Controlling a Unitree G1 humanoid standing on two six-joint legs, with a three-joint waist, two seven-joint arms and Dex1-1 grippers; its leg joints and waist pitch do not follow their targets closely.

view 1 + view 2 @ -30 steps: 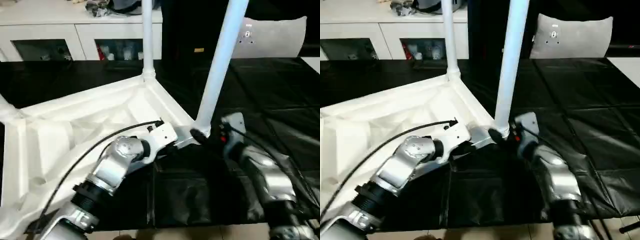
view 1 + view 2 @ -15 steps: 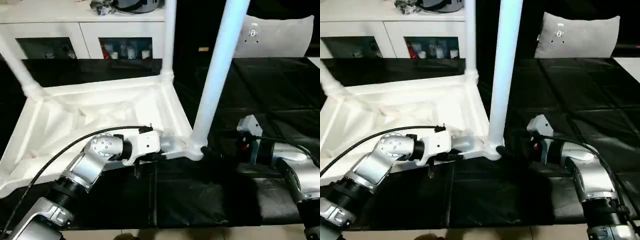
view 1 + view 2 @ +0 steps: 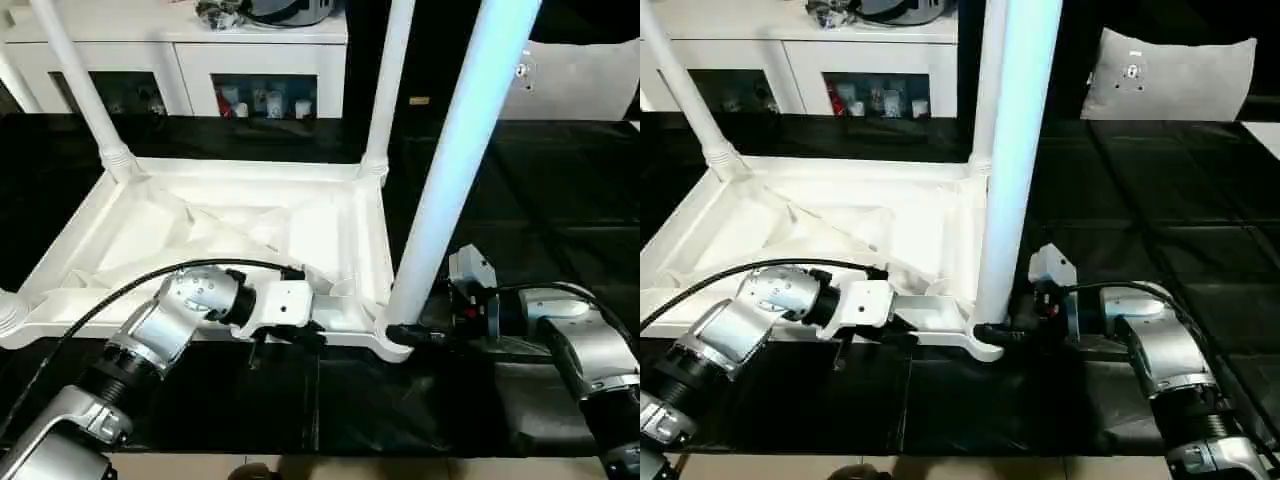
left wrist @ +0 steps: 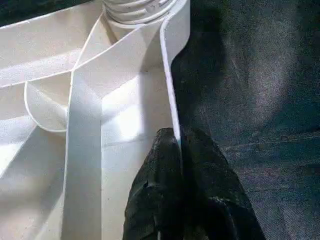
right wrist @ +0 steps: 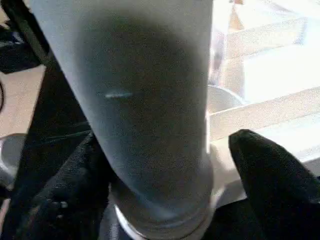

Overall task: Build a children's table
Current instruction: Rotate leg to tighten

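Observation:
The children's table (image 3: 220, 220) lies upside down on the black mat, white, with its ribbed underside facing up. Its legs stand upright in the corner sockets. My left gripper (image 4: 177, 145) is shut on the near rim wall close to the near right corner. The near right leg (image 3: 450, 190) rises tall from its socket. My right gripper (image 3: 405, 333) reaches in low from the right and is open, with one black finger (image 5: 75, 195) against the leg's base and the other finger (image 5: 272, 172) a little apart from it. Far legs (image 3: 385, 90) stand behind.
A white cabinet (image 3: 250, 60) with glass doors runs along the back. A grey cushion (image 3: 1170, 75) leans at the back right. The black mat (image 3: 560, 200) stretches to the right of the table, and the floor (image 3: 400, 468) shows past its near edge.
The view has swung. My right gripper, apart from the near right leg half a second ago, now straddles its base. My left gripper keeps its hold on the rim.

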